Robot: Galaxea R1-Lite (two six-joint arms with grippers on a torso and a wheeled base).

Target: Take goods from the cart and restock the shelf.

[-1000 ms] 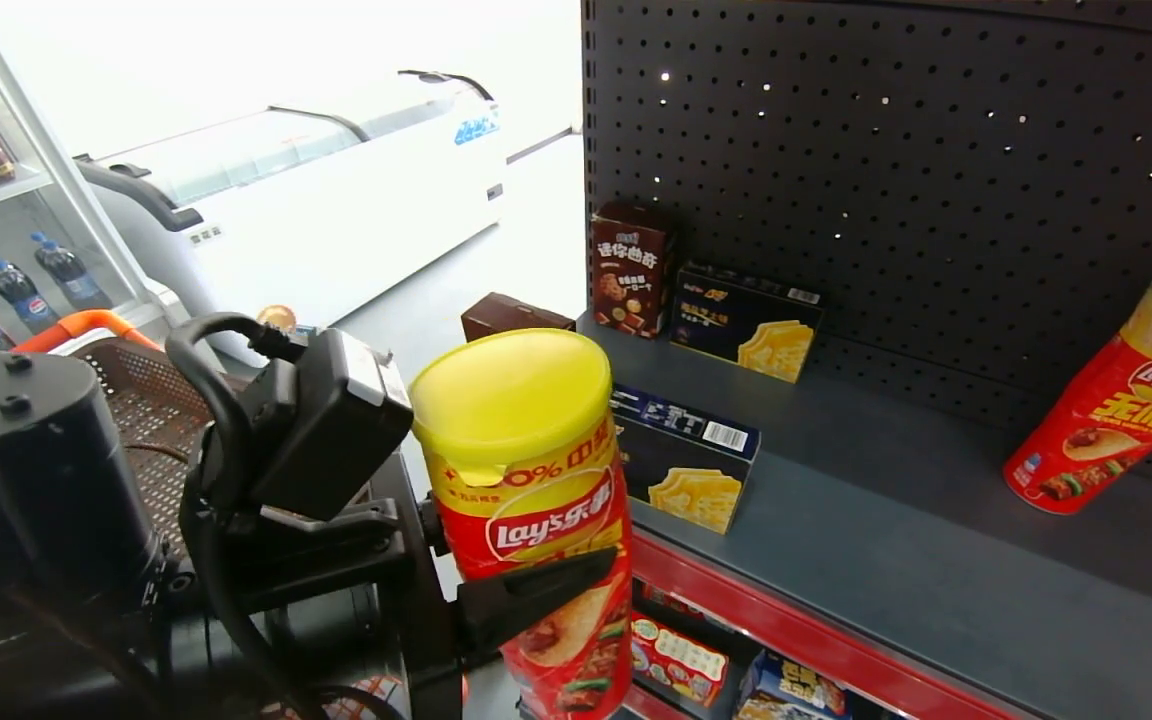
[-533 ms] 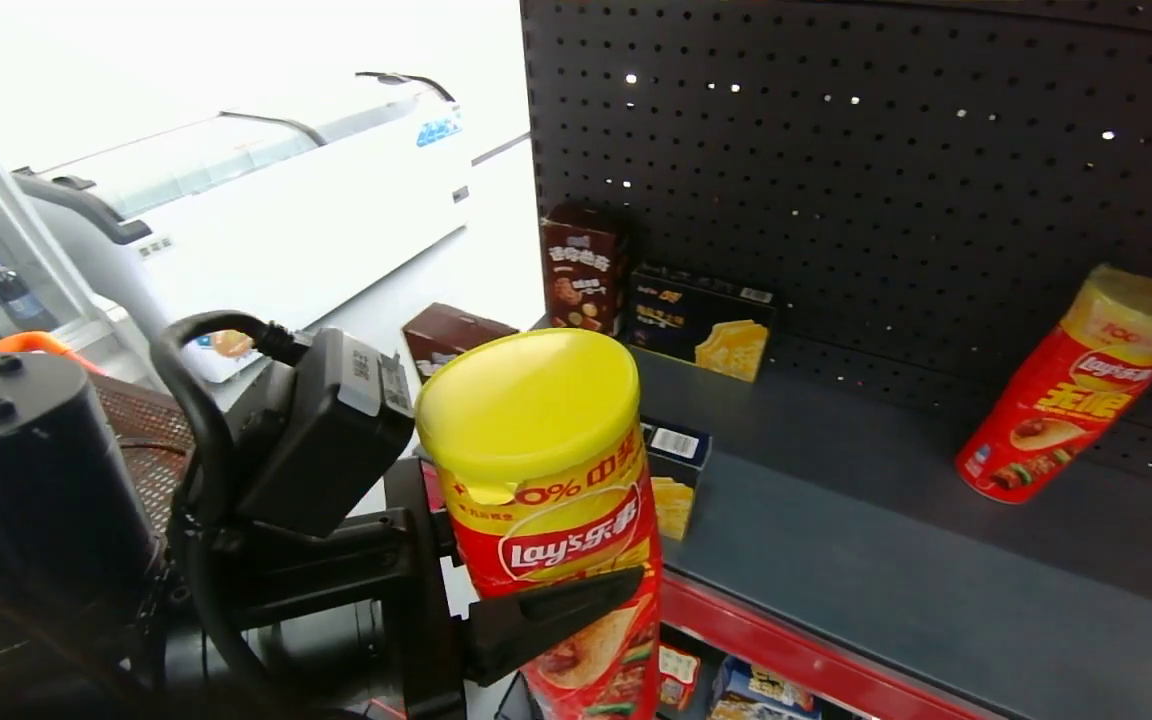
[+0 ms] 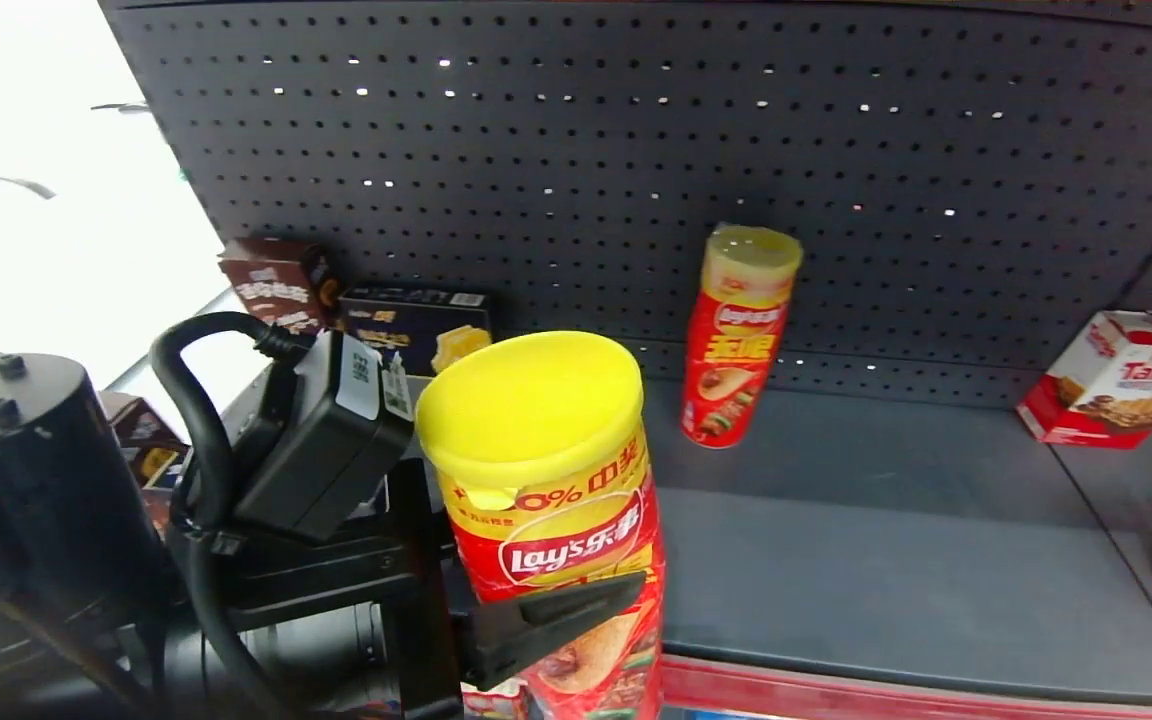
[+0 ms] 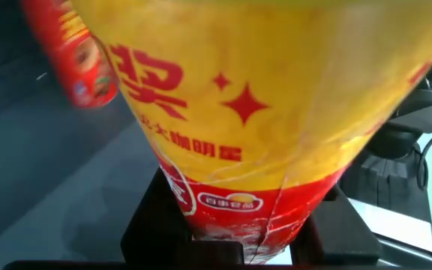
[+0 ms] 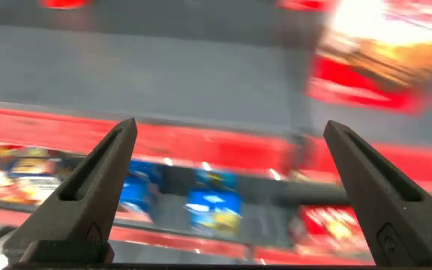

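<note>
Left gripper [image 3: 561, 605] pinches a chips can [image 3: 546, 520] low on its red body. The can is upright with its yellow lid up, held just in front of the shelf [image 3: 886, 560] near its left end. A second chips can [image 3: 739, 335] stands on the shelf against the pegboard back [image 3: 636, 150], well apart from the held one. Dark boxes [image 3: 416, 325] sit far left by the pegboard; a red-and-white box [image 3: 1116, 378] sits at the right. Right gripper [image 5: 231, 187] has its fingers spread wide with nothing between them, and faces the shelf's red front lip [image 5: 201, 142].

I see printed labels on the held can [image 3: 546, 500], the standing can [image 3: 736, 335] at the shelf's [image 3: 886, 540] back edge, and the back-right box [image 3: 1116, 380].
</note>
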